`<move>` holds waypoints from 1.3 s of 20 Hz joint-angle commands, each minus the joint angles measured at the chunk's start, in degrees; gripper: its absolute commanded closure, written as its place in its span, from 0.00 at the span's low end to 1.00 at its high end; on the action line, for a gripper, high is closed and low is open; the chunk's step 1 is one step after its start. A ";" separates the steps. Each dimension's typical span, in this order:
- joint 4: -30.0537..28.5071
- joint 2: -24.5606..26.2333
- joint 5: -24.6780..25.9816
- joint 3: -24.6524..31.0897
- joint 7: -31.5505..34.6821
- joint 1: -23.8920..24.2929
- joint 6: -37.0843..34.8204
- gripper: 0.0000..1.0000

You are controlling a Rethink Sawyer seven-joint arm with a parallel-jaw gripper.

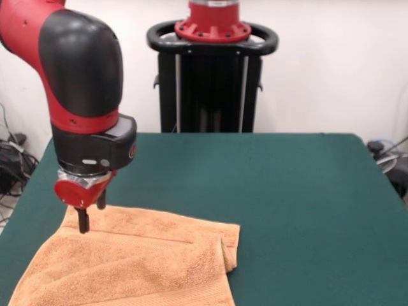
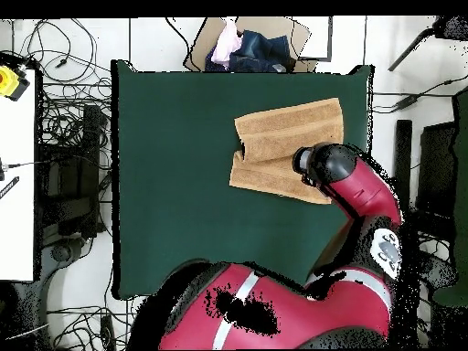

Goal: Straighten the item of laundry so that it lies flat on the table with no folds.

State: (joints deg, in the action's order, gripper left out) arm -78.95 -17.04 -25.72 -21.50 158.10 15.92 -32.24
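The orange-tan towel (image 1: pixel 137 261) lies at the table's near left corner in the front view, doubled over, with a thick fold along its right edge and a crease across the middle. In the overhead view the towel (image 2: pixel 285 146) sits near the table's upper right, with a notch on its left side. My gripper (image 1: pixel 92 213) hangs at the towel's far left corner with its fingers apart, and both fingertips hover above the cloth. In the overhead view the arm's head (image 2: pixel 324 167) hides the gripper. The dark green table (image 1: pixel 293 191) is much larger than the towel.
The robot's black pedestal (image 1: pixel 210 76) stands behind the table's far edge. A cardboard box with clothes (image 2: pixel 256 46) sits beyond the table's top edge in the overhead view. Cables (image 2: pixel 69 119) and a white bench (image 2: pixel 18 164) lie to the left.
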 commanded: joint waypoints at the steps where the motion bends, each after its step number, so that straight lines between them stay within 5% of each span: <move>1: -3.48 4.74 -0.70 4.15 9.85 -3.71 7.45 0.00; 7: -7.06 3.09 -4.05 11.65 7.67 0.23 9.76 0.00; 15: -6.96 4.45 -3.60 14.55 6.57 2.54 14.08 0.00; 26: -4.12 6.88 -3.62 7.96 10.90 -1.76 14.26 0.00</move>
State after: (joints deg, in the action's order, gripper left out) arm -80.99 -13.43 -27.09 -14.68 158.10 17.20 -20.32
